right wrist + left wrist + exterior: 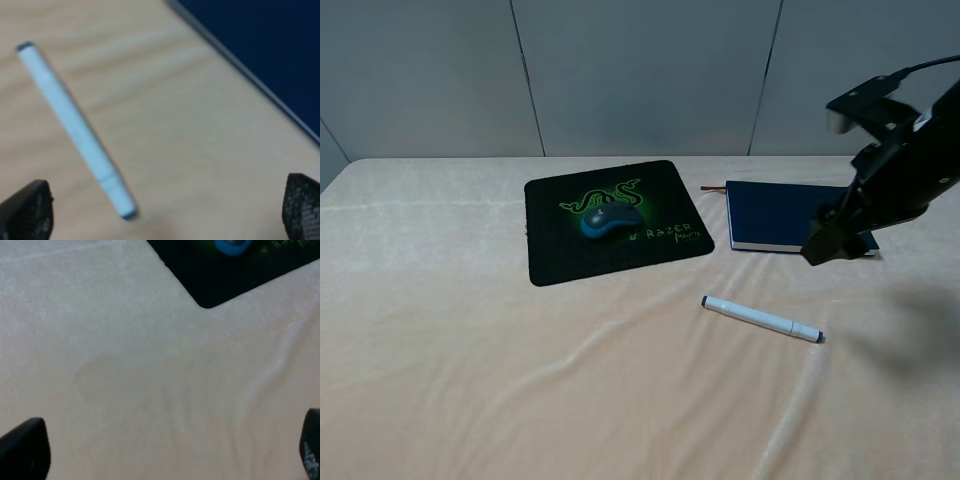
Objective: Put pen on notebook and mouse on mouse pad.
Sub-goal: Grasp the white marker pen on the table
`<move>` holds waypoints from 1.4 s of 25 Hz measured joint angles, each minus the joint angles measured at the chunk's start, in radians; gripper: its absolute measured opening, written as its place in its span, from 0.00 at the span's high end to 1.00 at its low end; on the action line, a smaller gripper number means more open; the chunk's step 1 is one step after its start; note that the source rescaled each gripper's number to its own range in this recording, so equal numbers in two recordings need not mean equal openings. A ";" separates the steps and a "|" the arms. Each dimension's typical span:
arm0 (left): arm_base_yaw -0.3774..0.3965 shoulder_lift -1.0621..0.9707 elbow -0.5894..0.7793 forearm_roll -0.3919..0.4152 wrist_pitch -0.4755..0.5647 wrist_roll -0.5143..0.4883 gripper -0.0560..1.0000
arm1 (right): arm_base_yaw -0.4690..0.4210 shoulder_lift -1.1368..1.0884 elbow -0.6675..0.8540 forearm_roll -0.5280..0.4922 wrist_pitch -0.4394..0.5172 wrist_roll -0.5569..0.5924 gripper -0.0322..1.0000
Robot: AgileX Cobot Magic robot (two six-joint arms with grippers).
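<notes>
**gearhead:** ok, where's everything sitting right now? can't make much of the high camera.

**wristcam_fan:** the mouse is parked on the mouse pad, right over the green snake logo, a bit up and left of the frame's centre. the notebook lies closed just to the right of the pad, near it but not touching. a thin reddish ribbon pokes out at its upper left corner. the pen is on the bare worktop, lower right of centre. it lies at a slant, below the notebook in the picture and clear of it. so the mouse is done and the pen isn't on the notebook.

**gearhead:** and the 2 tools? grabbing anything?

**wristcam_fan:** nope. the right tool hangs at the right side of the frame, up off the worktop. from that camera's angle it overlaps the notebook's right end. its own wrist camera shows it spread wide with nothing in its grip, the pen lying flat on the worktop underneath and the notebook's edge off to one side. the left tool only turns up on its own wrist camera. it's spread just as wide and has hold of nothing. under it there's just wrinkled worktop, plus 1 rounded corner of the pad and a sliver of the mouse's blue side further off.
</notes>
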 joint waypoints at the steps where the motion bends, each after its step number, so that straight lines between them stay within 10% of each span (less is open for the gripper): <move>1: 0.000 0.000 0.000 0.000 0.000 0.000 0.00 | 0.020 0.018 -0.006 0.000 -0.001 0.000 0.00; 35: 0.000 0.000 0.000 0.000 0.000 0.000 0.00 | 0.111 0.262 0.067 0.265 -0.239 -0.167 0.00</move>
